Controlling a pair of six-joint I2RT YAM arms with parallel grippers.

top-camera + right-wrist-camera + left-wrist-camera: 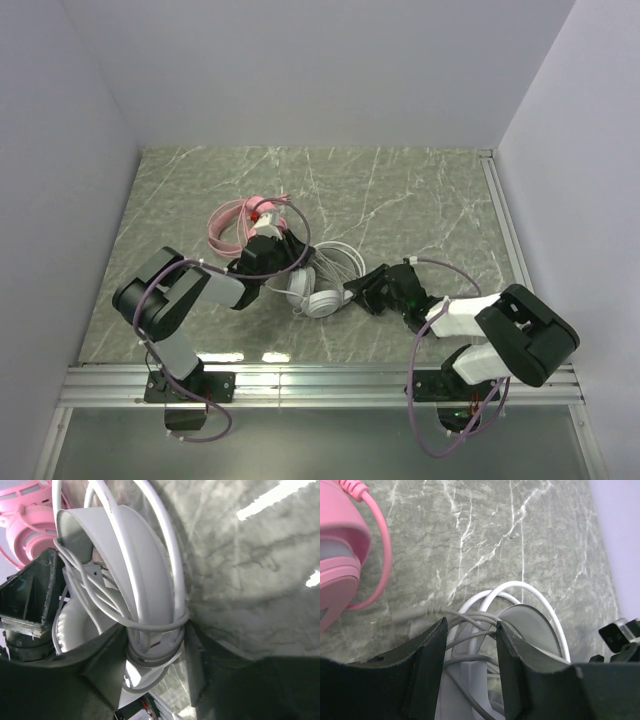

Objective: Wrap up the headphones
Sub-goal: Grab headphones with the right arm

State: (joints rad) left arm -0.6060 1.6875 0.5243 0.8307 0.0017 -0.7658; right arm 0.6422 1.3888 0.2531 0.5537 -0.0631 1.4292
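Headsets, two. Item one, the pink headset (240,222), lies on the marbled green tabletop (420,190) at the far left of the pair, its flat pink cable looped beside it. No gripper is on it. Item two, the white headset (322,298), lies just right of the pink one, near the middle of the table, with its thin cable (155,627) wound in several turns round the lower band and spare loops trailing behind. Arms, two, both reaching inward to item two. The left gripper (470,667) has its two fingers set apart astride the white headset's frame and grey cable strands, the grey cushion (530,625) against its right finger. I cannot tell whether it presses or merely straddles. The right gripper (155,660) has its two fingers closed against either side of the white band where the cable turns cross it, clamping it. Walls, three, plain pale.
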